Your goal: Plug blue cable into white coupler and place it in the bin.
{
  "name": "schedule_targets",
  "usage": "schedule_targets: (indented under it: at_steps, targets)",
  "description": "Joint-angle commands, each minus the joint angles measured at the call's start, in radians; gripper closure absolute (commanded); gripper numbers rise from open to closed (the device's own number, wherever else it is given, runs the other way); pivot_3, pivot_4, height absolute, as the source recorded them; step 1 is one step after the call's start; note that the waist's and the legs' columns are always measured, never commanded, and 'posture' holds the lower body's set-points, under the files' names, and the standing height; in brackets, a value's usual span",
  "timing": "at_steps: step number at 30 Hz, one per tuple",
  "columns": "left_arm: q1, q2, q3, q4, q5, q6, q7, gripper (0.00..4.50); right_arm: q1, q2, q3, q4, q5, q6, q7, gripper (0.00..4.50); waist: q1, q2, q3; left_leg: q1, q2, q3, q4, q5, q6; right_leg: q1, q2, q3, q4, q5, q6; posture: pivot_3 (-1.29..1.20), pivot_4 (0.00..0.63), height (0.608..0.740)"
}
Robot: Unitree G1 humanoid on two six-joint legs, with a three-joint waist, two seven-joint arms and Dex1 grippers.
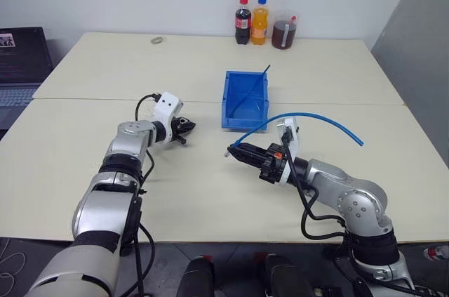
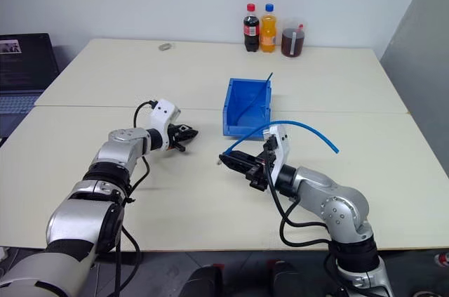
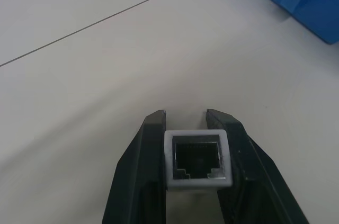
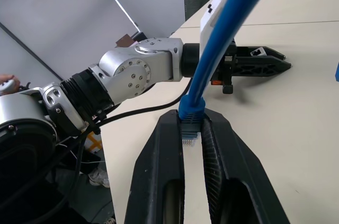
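Fingers of the left gripper were clamped on the white coupler, its dark opening facing outward, held just above the table to the left of the bin. Across from it, the right gripper was pinched tight on the plug end of the blue cable, which arched up and trailed off to the right, its tips pointing toward the left gripper with a gap between them. Behind the bin, at the table's far edge, stood two bottles and a jug of dark liquid.
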Motion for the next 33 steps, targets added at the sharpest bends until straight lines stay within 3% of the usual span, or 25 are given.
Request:
schedule_targets:
  at_steps: [1, 7, 11, 21, 33]
  targets:
    - [0.157, 0.051, -0.013, -0.276, -0.065, 0.036, -0.185, 3.68, 0.014, -0.05, -0.002, -0.077, -0.025, -0.032, 0.033, 4.32, -0.002, 0.0, 0.0, 0.0, 0.0, 0.0, 0.0, 0.0, 0.0, 0.0, 0.0, 0.0, 0.0, 0.0, 0.0, 0.0, 0.15, 0.74]
    - [0.41, 0.17, -0.068, -0.764, -0.148, 0.148, -0.393, 3.68, 0.046, -0.154, 0.037, -0.125, -0.097, -0.092, 0.113, 4.32, -0.012, 0.0, 0.0, 0.0, 0.001, 0.001, -0.001, 0.0, 0.0, -0.001, -0.001, 0.001, 0.0, 0.0, -0.001, 0.0, 0.15, 0.74]
    - [0.478, 0.209, -0.115, -0.9, -0.145, 0.17, -0.442, 3.68, 0.062, -0.19, 0.061, -0.13, -0.138, -0.135, 0.164, 4.32, -0.006, 0.0, 0.0, 0.0, 0.0, 0.0, 0.0, 0.0, 0.0, 0.0, -0.001, 0.0, 0.001, -0.001, 0.0, 0.0, 0.15, 0.74]
    - [0.447, 0.184, -0.203, -0.856, -0.099, 0.098, -0.463, 3.68, 0.043, -0.21, 0.181, -0.065, -0.311, -0.28, 0.256, 4.32, 0.0, 0.0, 0.0, 0.002, 0.0, 0.0, 0.001, 0.0, 0.0, 0.0, 0.0, 0.001, 0.001, -0.003, 0.004, 0.0, 0.15, 0.74]
    - [0.416, 0.165, -0.206, -0.751, -0.126, 0.064, -0.545, 3.68, -0.027, -0.108, 0.264, 0.027, -0.438, -0.372, 0.273, 4.33, -0.001, 0.0, 0.0, 0.002, 0.0, 0.0, 0.001, 0.0, 0.0, 0.0, 0.0, 0.001, 0.002, -0.003, 0.004, 0.0, 0.15, 0.74]
